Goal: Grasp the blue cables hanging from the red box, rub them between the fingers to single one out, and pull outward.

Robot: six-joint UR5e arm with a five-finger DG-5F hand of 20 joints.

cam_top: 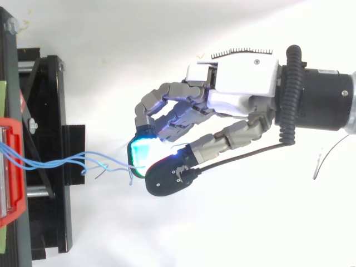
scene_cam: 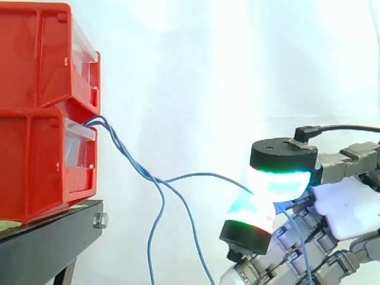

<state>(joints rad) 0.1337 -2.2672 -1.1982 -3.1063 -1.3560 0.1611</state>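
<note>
- Looking at the side view, you find the hand (scene_cam: 347, 205) at the lower right of the frame, with two glowing pads (scene_cam: 279, 185) pressed together, one above the other.
- You see one strand of the blue cables (scene_cam: 138, 172) arcing across mid-frame into the seam between those pads, where the fingers pinch it.
- The other strands droop from the middle of the frame and run off the bottom edge, free of the hand.
- The cables emerge from the front of the lower red bin (scene_cam: 35, 160) at the left of the frame. An upper red bin (scene_cam: 35, 53) is stacked on it, and both rest on the black stand (scene_cam: 47, 237) at lower left.
- In the top view, you find the hand entering from the right edge, well apart from the bins. Its fingers curl toward frame centre, and a cyan pad meets the thumb (cam_top: 167, 177).
- There the cables run from the left edge across the stand to the pads.
</note>
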